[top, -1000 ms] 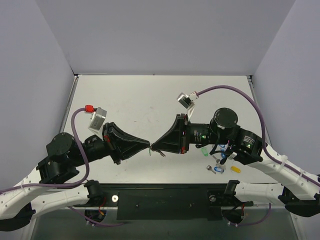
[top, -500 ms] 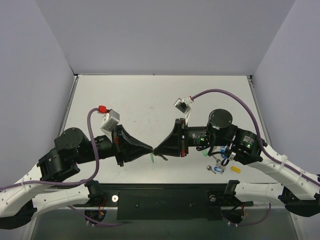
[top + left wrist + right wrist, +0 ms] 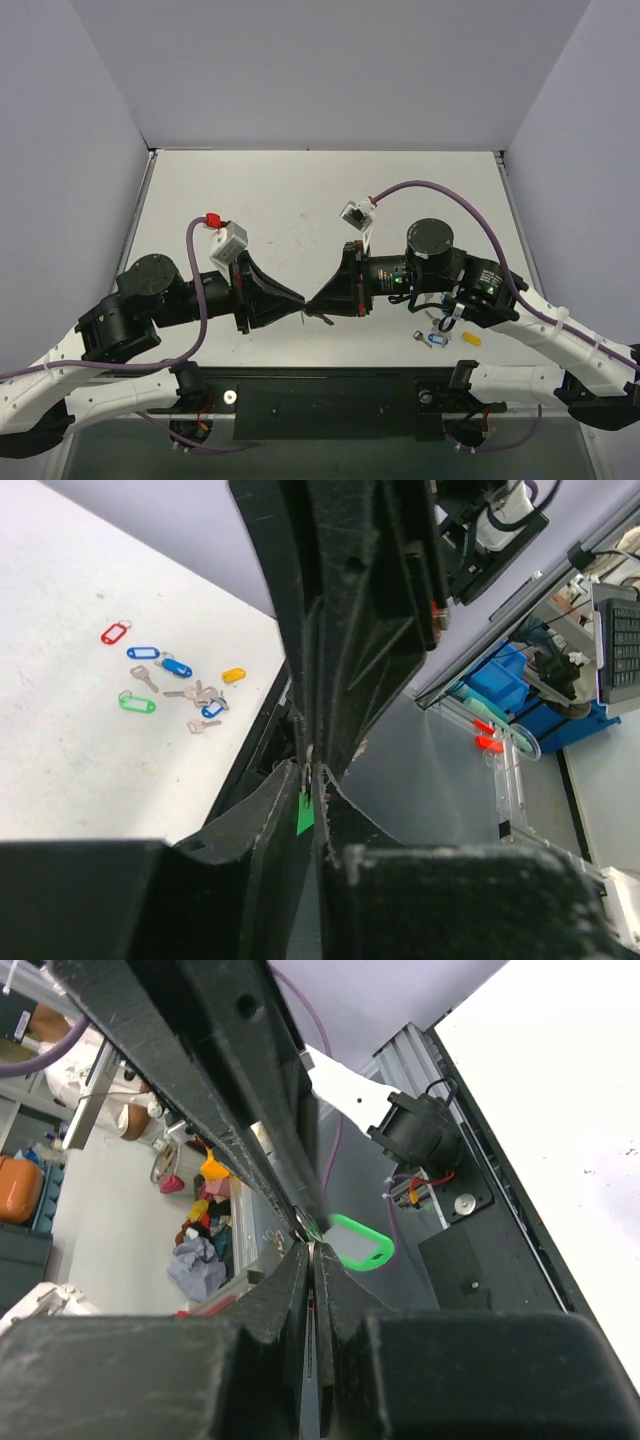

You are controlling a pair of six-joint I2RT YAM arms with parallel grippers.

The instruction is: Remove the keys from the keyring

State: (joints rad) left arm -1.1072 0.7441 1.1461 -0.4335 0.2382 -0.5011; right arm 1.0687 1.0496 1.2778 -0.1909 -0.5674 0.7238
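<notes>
The green key tag hangs above the table, just under the point where the two hands meet tip to tip. The keyring shows only as a speck of silver at those tips.

The right hand has its fingers pressed together. Whether they pinch the ring cannot be told.

The left hand shows a narrow slit between its fingers. It is unclear whether it grips anything.

Both hands lie along one line across the table, equally near the ring. Any pull would likely run along that line.

The near edge is close below. Loose tags and keys lie under the right arm. The far side gives room.
</notes>
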